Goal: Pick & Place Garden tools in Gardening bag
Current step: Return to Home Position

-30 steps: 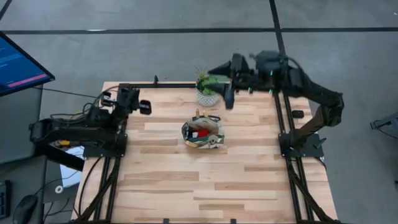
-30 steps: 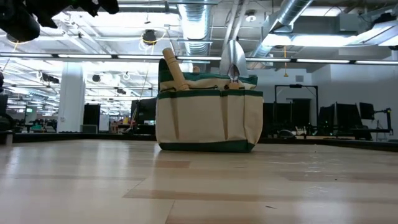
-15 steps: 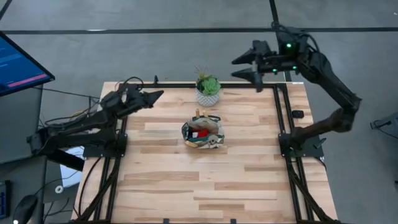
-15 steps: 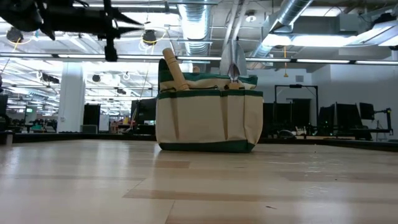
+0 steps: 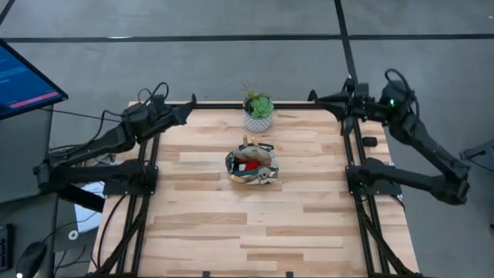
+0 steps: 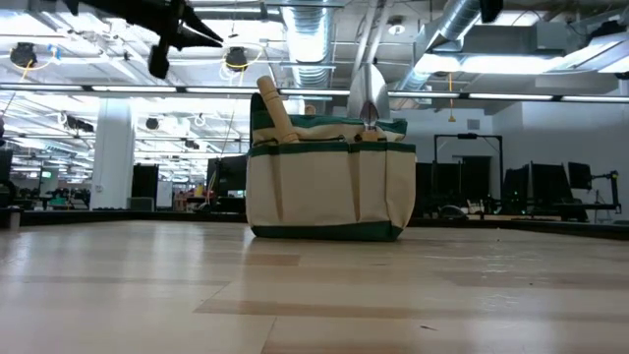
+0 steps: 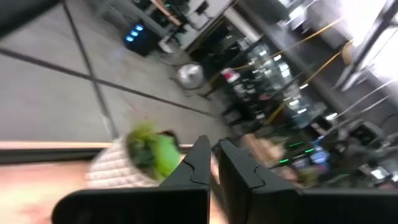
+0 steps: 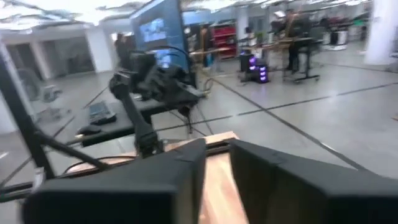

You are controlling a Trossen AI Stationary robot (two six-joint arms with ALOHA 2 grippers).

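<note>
The gardening bag (image 5: 251,164), beige with green trim, stands upright on its base in the middle of the table. It shows side-on in the low view as the bag (image 6: 329,177). Garden tools stick out of its top: a wooden handle (image 6: 274,110) and a metal trowel blade (image 6: 369,98). A red item (image 5: 248,165) lies inside. My left gripper (image 5: 187,113) is shut and hangs in the air over the table's far left corner. In the left wrist view, its fingers (image 7: 214,163) hold nothing. My right gripper (image 5: 312,96) hangs over the far right edge. In the right wrist view, its fingers (image 8: 217,165) stand a narrow gap apart, with nothing between them.
A potted green plant (image 5: 258,110) in a white pot stands at the far edge, just behind the bag. Dark metal frames (image 5: 143,185) run along the table's left and right sides. A monitor (image 5: 23,77) stands off the table at the far left.
My right gripper has drawn back from beside the plant, down and toward the table's far right corner, and its fingers have come much closer together. My left gripper has sunk, tipped level and reached toward the far edge. The bag and tools have stayed put.
</note>
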